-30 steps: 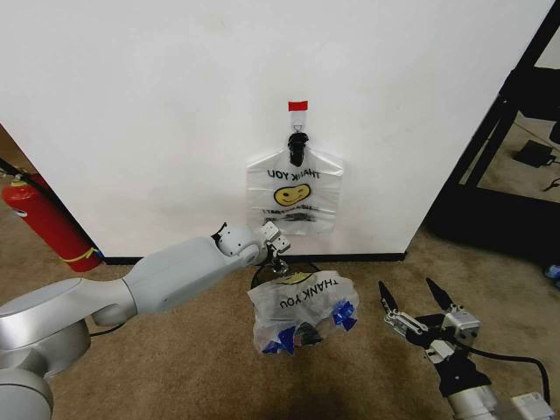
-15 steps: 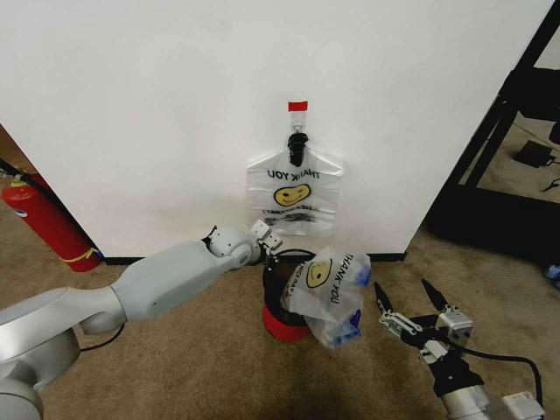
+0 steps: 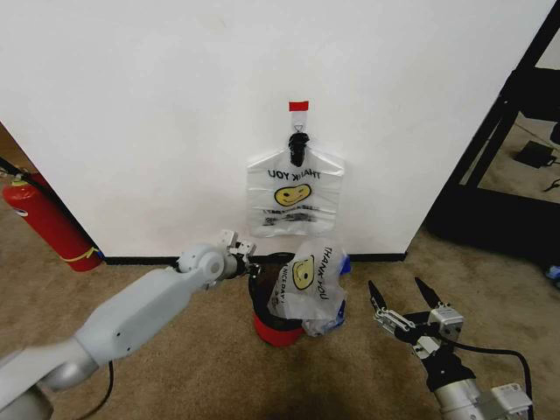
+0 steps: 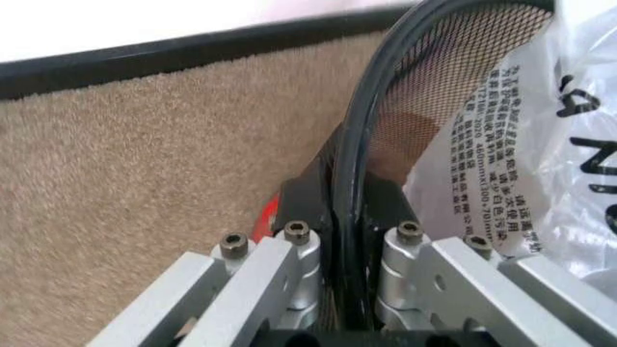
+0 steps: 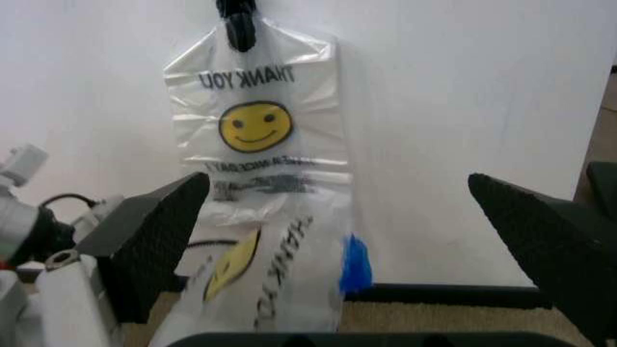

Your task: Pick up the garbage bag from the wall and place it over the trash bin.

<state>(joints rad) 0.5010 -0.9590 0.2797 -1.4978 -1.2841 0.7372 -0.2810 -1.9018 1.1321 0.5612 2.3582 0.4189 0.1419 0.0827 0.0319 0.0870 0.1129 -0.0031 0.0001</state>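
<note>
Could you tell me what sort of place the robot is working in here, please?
Probably an office or lab corner set up for testing: tan carpet meets a plain white wall, a red fire extinguisher stands nearby, and black shelving fills the right side.

Red fire extinguisher point(image 3: 45, 223), perhaps black shelving point(image 3: 507, 175)

Head view: even, diffuse indoor light, bright on the wall point(image 3: 157, 114); upper corners fall off slightly grey. Soft short shadow under the hanging garbage bag point(image 3: 295, 192). Mild sheen on its plastic, no hard glare. Left wrist view: foreground metal fairly crisp, carpet point(image 4: 144, 181) softer. Right wrist view: soft overall, dark fingers at lower corners blurred, wall washed out.
</note>
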